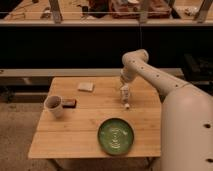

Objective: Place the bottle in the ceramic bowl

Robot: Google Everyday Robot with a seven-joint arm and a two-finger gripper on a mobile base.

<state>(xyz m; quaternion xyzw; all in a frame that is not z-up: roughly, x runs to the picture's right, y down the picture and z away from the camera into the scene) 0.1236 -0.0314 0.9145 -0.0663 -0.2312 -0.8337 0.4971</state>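
A wooden tabletop (75, 132) fills the lower middle of the frame, its planks running left to right. The robot's white body (187, 130) stands at the lower right. Its arm (150, 70) rises from there toward the upper middle, bends at an elbow and drops over the tabletop's right half.

The hand (124, 88) is at the arm's lower end, low over the wood and right at the upper end of the bottle (126, 99). I cannot tell whether the hand is released, clenched or grasping the bottle, because the two shapes run together there.

The bottle is a slim pale shape just right of the tabletop's centre. It reaches from the hand down the frame, with its white cap end toward the bowl (115, 136). I cannot tell whether it lies flat or is tilted. It is outside the bowl, near it but apart, with a strip of bare wood between them.

The bowl is green with lighter rings inside and sits at the tabletop's lower edge, slightly right of centre.

On the left side stands a white mug (53, 105) with a dark inside. A small dark block (69, 103) lies just beside it on its right. A flat pale block (86, 86) lies near the upper edge, left of the hand.

Behind the tabletop the frame is dark, with a lit shelf (100, 20) across the top.
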